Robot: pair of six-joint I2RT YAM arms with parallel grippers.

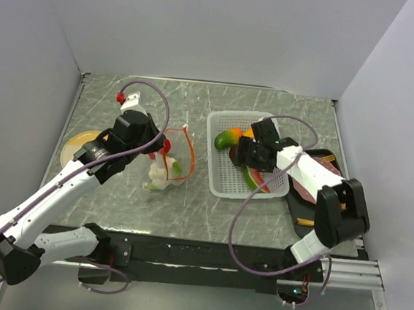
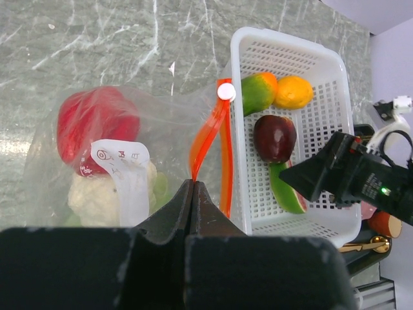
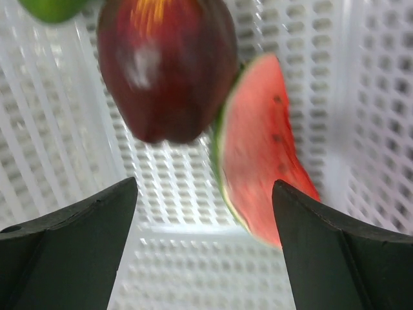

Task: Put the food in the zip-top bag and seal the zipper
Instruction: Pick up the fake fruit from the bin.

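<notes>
My left gripper (image 2: 193,185) pinches the orange-red zipper strip (image 2: 210,132) of the clear crinkly bag (image 2: 171,119), so I'd centre my wide-open right gripper (image 3: 203,184) on the dark red toy apple (image 3: 166,64) in the white perforated basket (image 3: 368,97), avoiding the watermelon slice (image 3: 264,161).

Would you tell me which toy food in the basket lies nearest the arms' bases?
The watermelon slice; the red apple, mango and orange lie farther up the basket.

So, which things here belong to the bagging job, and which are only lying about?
Job: zip-top bag, zipper, red pepper, cauliflower, mango, orange, dark red apple, watermelon slice.

Lying about: white basket holding the last four, yellow plate, black tray.
</notes>
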